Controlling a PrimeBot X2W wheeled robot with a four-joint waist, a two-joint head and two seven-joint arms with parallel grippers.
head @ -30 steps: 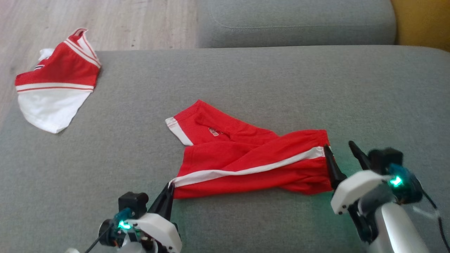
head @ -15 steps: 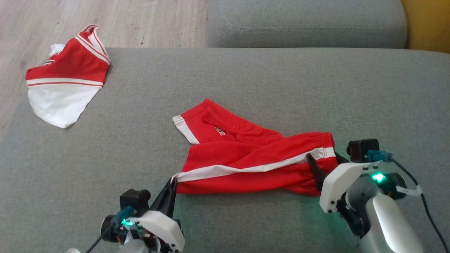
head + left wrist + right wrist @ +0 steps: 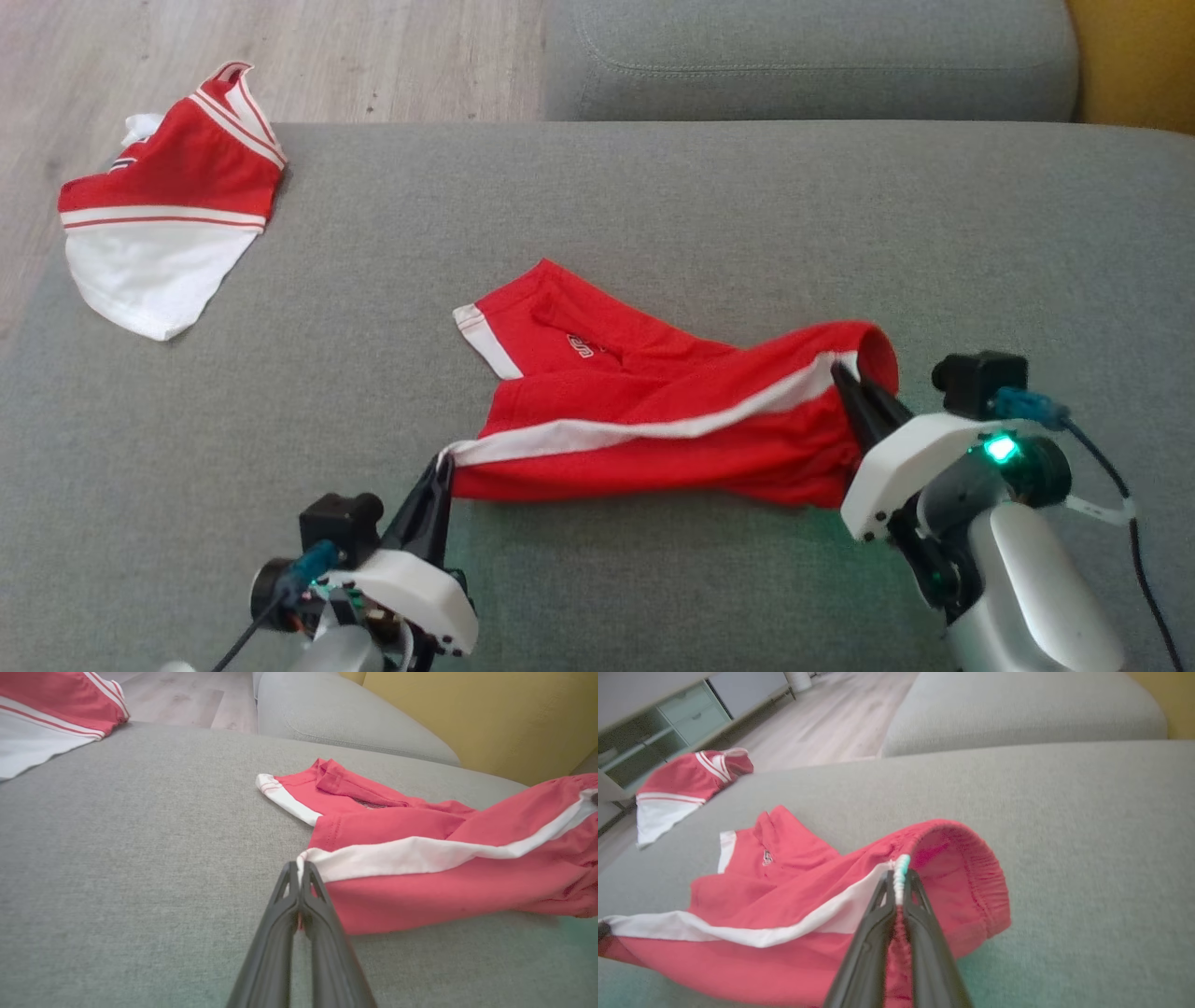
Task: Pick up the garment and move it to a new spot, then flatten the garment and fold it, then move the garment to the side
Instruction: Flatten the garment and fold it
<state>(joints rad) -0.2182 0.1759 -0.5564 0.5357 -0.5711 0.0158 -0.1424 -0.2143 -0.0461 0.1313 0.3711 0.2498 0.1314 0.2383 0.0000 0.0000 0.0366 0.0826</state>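
left end effector (image 3: 442, 464) pinches the red shorts (image 3: 653, 429) at their hem corner; right end effector (image 3: 845, 375) pinches the waistband, on the sofa cushion (image 3: 653, 215).

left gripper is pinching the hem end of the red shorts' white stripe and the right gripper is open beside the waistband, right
No: the right gripper is shut on the waistband of the red shorts, clear in the right wrist view. The left gripper does pinch the white stripe at its hem end.
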